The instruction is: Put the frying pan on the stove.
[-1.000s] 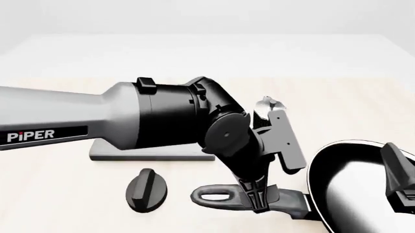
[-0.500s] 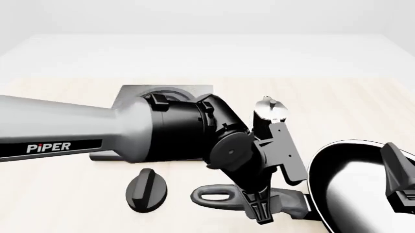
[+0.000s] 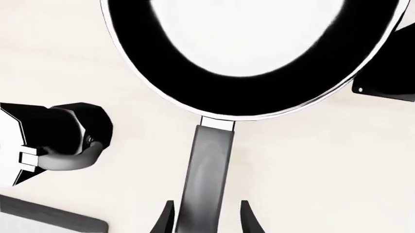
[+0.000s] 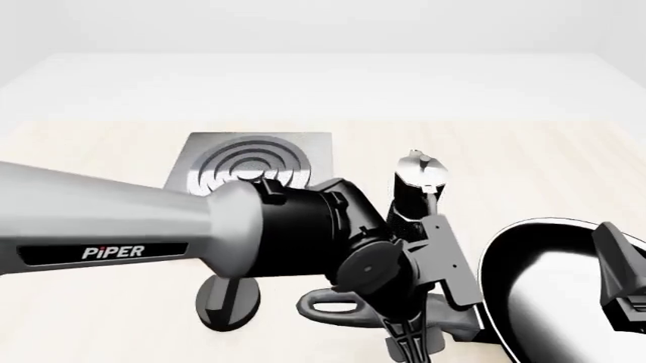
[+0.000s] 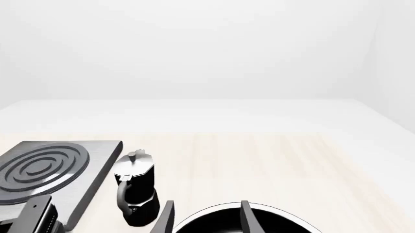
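The frying pan (image 4: 545, 291) lies on the table at the near right, glossy black with a shiny inside, its long grey handle (image 4: 338, 308) pointing left. In the left wrist view the frying pan (image 3: 253, 53) fills the far end and its handle (image 3: 207, 170) runs back between the fingers of my left gripper (image 3: 206, 222). That gripper is open, one finger on each side of the handle, with a small gap on one side. The stove (image 4: 253, 162), a grey slab with ringed burner, sits at the back left. My right gripper (image 5: 206, 221) is open just above the frying pan's rim (image 5: 240, 218).
A black-and-silver moka pot (image 4: 416, 181) stands between the stove and the pan, close behind my left wrist. A black oval knob (image 4: 224, 302) lies in front of the stove, partly hidden by my left arm (image 4: 121, 227). The right arm's body (image 4: 621, 280) overhangs the pan's right side.
My left arm has dropped lower and nearer the camera, uncovering the stove's burner. Its gripper has sunk further around the pan handle. The pan and right arm have not moved.
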You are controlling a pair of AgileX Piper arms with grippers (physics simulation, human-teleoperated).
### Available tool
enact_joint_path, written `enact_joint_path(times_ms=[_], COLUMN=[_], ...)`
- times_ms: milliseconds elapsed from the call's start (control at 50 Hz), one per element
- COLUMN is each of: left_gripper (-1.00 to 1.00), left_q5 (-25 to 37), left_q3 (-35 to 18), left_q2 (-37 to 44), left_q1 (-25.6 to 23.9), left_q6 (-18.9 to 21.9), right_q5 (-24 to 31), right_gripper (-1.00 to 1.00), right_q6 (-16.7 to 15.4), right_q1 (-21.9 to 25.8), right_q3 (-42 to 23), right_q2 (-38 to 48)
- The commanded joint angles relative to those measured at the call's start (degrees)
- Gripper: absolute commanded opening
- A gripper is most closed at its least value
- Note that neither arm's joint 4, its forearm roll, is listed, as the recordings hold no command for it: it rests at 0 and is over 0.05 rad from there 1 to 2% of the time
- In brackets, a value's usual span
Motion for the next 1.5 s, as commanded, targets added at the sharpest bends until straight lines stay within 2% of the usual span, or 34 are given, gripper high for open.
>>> enact_joint_path(times_ms=[20,640,1220,1240,1500], left_gripper=[1.00,1.00,1.00,-1.00,-1.00], left_q5=[-1.85,-7.03,-9.55,-9.47,-7.49], left_q3=[1.07,5.04,5.80,5.67,4.55], left_q2=[1.13,2.49,5.20,5.15,3.82], left_q1=[-0.42,-0.09,0.29,0.66,2.37], left_q6=[-1.47,-3.75,-5.08,-4.61,-2.32], right_q5=[0.56,0.56,0.56,0.56,0.56], right_gripper=[1.00,1.00,1.00,1.00,1.00], right_q6=[-0.28,-0.28,-0.27,-0.27,-0.28], right_q1=[-0.13,-0.14,-0.13,-0.13,-0.13], right_q3=[0.03,0.03,0.03,0.03,0.03], right_q2=[-0.90,-0.90,-0.91,-0.91,-0.90])
